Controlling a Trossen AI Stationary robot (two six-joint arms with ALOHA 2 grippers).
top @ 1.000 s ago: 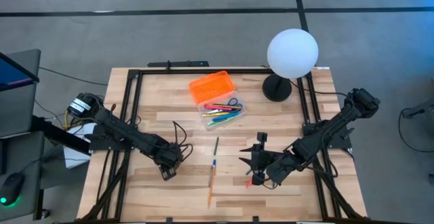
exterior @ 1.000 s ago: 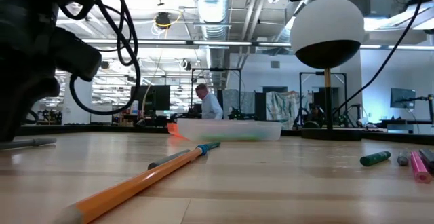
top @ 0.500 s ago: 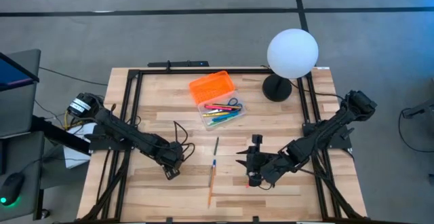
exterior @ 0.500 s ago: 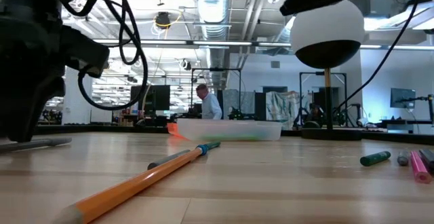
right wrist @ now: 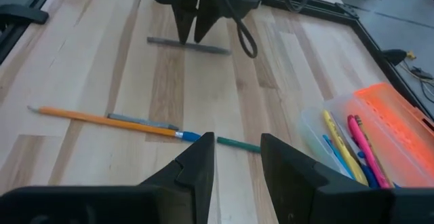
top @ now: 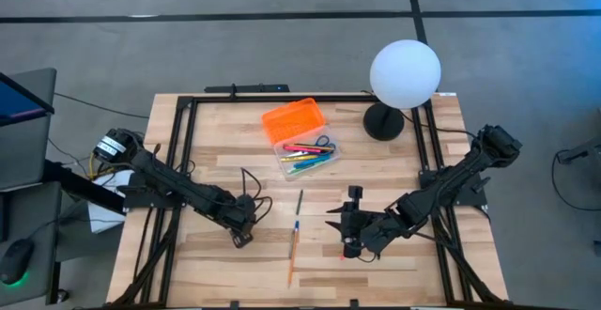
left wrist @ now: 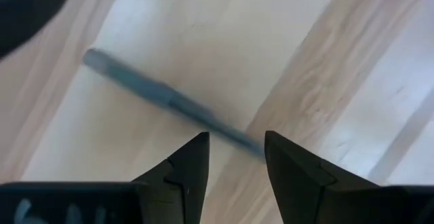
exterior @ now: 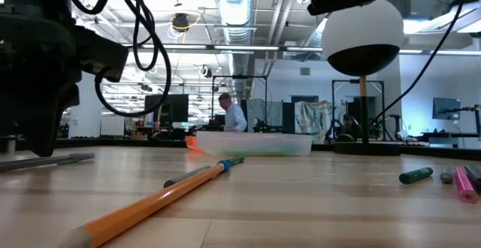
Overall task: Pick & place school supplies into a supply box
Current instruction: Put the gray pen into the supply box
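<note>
I have the table (top: 394, 164) from above, both arms reaching in over its near half. The box (top: 302, 138) lies open toward the far edge, orange lid (top: 292, 120) thrown back, its clear tray (top: 331, 162) holding scissors (top: 323, 144) and several coloured pens; the lamp (top: 404, 73) stands just to its right.

My left gripper (top: 240, 238) is low over the left-centre of the table. Through its wrist camera I see the fingers (left wrist: 191, 164) apart with a narrow gap, and a grey pen (left wrist: 166, 103) lying flat on the wood, one end running in between the fingertips while the rest stretches away from them. I cannot tell whether the tips touch it. The right wrist camera shows that same grey pen (right wrist: 189, 45) crosswise directly under the left gripper (right wrist: 193, 34).

My right gripper (top: 349, 244) hangs over the right-centre, fingers (right wrist: 194, 167) apart and holding nothing. Ahead of them lie an orange pencil (right wrist: 108, 120), a grey pencil (right wrist: 142, 121) alongside it, and a blue-green pen (right wrist: 227, 142), all on the table and clear of the jaws.
</note>
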